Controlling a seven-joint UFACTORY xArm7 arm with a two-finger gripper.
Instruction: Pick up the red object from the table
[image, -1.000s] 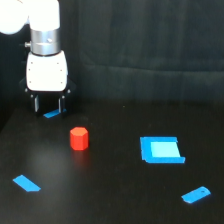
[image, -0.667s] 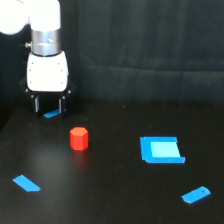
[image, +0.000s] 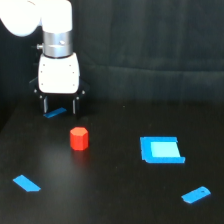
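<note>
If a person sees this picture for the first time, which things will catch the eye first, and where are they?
The small red object stands out most, upright on the black table, left of centre. Behind it the white arm hangs with its gripper open above a thin blue strip. On the exterior view's right lies a blue square piece, with smaller blue pieces near the front left and front right.

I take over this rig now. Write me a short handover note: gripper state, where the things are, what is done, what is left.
Gripper: open, empty, hanging over a small blue piece at the back of the table.
Red object: standing on the table, in front of the gripper and slightly toward the exterior view's right, not touched.
Done: nothing grasped yet.
Left: move the gripper over the red object, lower, close, lift.
</note>
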